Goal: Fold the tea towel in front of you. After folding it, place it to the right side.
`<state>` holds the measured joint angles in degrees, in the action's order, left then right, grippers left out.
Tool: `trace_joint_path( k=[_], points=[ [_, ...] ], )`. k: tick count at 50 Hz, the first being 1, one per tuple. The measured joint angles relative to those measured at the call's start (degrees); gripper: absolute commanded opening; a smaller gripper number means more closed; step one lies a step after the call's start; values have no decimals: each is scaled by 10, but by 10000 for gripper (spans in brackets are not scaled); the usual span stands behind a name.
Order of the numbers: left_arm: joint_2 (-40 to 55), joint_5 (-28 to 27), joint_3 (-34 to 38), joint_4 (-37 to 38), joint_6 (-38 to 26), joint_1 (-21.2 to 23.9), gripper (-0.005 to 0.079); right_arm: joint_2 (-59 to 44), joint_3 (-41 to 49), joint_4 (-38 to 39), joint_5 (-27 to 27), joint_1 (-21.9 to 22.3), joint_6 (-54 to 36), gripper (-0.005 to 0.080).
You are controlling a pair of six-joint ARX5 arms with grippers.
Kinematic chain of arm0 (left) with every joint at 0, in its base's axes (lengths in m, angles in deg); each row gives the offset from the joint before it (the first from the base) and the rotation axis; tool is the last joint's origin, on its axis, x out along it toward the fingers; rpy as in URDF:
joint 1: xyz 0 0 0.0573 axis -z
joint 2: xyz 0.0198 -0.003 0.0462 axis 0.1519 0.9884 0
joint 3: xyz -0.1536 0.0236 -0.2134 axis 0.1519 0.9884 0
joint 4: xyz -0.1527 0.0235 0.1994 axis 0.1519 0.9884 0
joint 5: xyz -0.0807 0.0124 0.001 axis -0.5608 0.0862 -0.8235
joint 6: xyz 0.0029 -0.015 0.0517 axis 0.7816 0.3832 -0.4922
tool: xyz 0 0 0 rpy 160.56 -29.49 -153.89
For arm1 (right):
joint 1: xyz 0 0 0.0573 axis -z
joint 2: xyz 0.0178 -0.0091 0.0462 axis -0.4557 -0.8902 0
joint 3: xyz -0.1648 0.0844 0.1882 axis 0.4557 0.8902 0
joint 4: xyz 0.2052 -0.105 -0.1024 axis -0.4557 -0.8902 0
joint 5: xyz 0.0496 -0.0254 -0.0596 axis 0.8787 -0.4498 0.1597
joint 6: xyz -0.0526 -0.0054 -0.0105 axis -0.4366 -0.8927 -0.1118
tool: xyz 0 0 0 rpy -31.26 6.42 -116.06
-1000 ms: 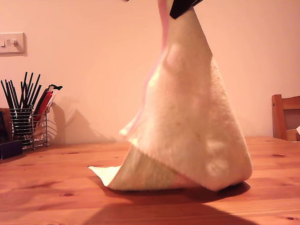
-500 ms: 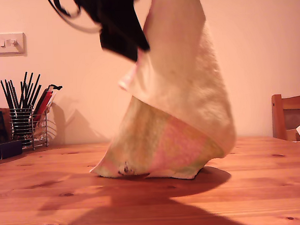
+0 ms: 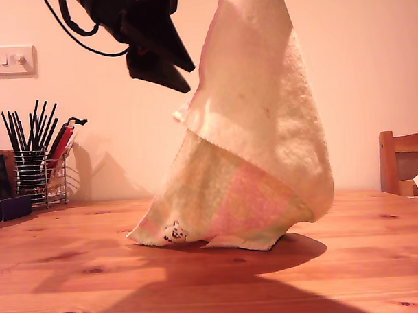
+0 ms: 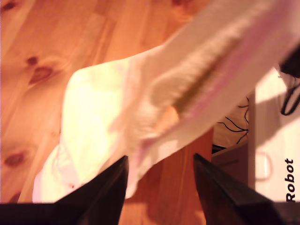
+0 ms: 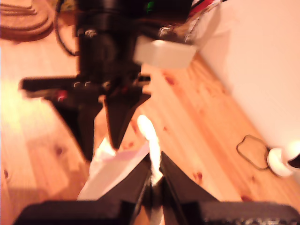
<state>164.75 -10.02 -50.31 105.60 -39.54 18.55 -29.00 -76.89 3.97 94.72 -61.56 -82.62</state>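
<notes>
Nearest to where I stand, the bare front of the orange-brown knotty pine table (image 3: 76,285) lies open, crossed only by a broad shadow. Just behind it, the soft cream terry tea towel (image 3: 263,148) touches down: its lower edge rests on the wood around the middle of the exterior view, showing the pink and green patterned face, with a small dark mark near its corner towards the exterior view's left. From there the cloth rises in a tall cone, plain cream face outward, with a free edge folded across it at mid height and a pink hem up the side, and its top runs out of the picture.

Up there my second gripper (image 5: 153,176) has its black fingers pressed together on a thin ridge of the towel's top edge. My first gripper (image 4: 159,180) hangs beside it, black jaws spread with nothing between them, the cloth draped past just beyond the tips; in the exterior view it is the dark wedge (image 3: 154,52) high up, close to the towel's hem but apart from it.

Wood lies bare on both sides of the towel. Further back, at the exterior view's left, a wire rack of dark sticks (image 3: 32,163) stands well clear; at its right edge, a wooden chair back (image 3: 401,160). Behind everything, a plain wall carries a white switch plate (image 3: 10,60).
</notes>
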Motion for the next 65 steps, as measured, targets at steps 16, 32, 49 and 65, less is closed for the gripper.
trace_joint_path(
  k=[16, 32, 49, 65],
  points=[
    [2, 35, 0, -36, -17, 0, 388, 0, 0, 0, 19, 2, 3, -11],
    [20, 11, 0, -17, -18, 2, 360, 0, 0, 0, 19, 2, 8, -11],
    [56, 3, 0, 17, -32, 9, -27, 0, 0, 0, 19, 2, 14, -11],
    [50, 15, 0, 36, -31, 7, -20, 0, 0, -2, 0, 19, 14, -11]
  ],
)
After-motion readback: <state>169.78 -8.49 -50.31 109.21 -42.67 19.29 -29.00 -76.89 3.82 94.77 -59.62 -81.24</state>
